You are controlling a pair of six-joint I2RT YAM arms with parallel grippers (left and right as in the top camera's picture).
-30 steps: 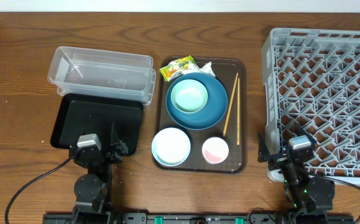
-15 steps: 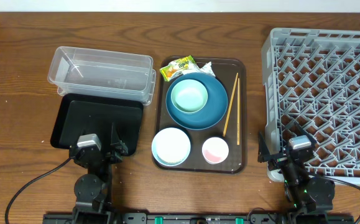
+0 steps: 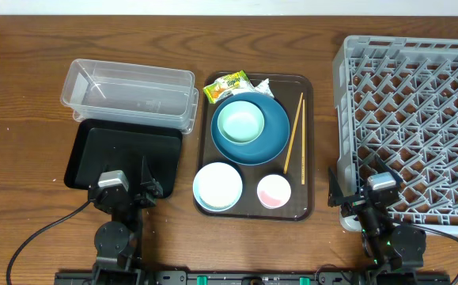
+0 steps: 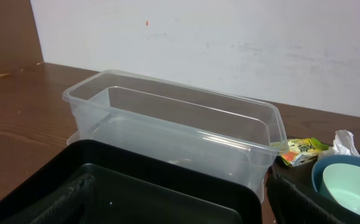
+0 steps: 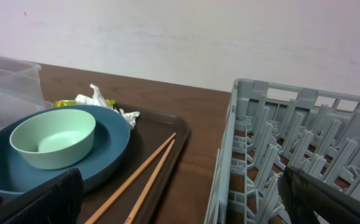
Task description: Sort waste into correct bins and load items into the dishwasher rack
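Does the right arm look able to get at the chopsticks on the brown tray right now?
Probably yes. The chopsticks lie bare along the right side of the brown tray, nearest that arm, beside the blue bowl, with nothing over them. The right pincer is open and empty.

A small mint-green bowl (image 3: 240, 123) sits inside a large blue bowl (image 3: 277, 133) at the back of a flat brown serving tray (image 3: 308, 119). On the same tray a white bowl (image 3: 217, 186) lies front left, a small pink cup (image 3: 274, 191) front right, and thin wooden chopsticks (image 3: 294, 144) along the right. A yellow-green printed snack wrapper (image 3: 225, 85) and a crumpled white tissue (image 3: 262, 85) lie behind the blue bowl. To the left, a clear plastic rectangular tub (image 3: 130, 95) stands behind a shallow black rectangular tray (image 3: 122, 154). To the right stands a large grey plastic lattice crate (image 3: 418, 119).
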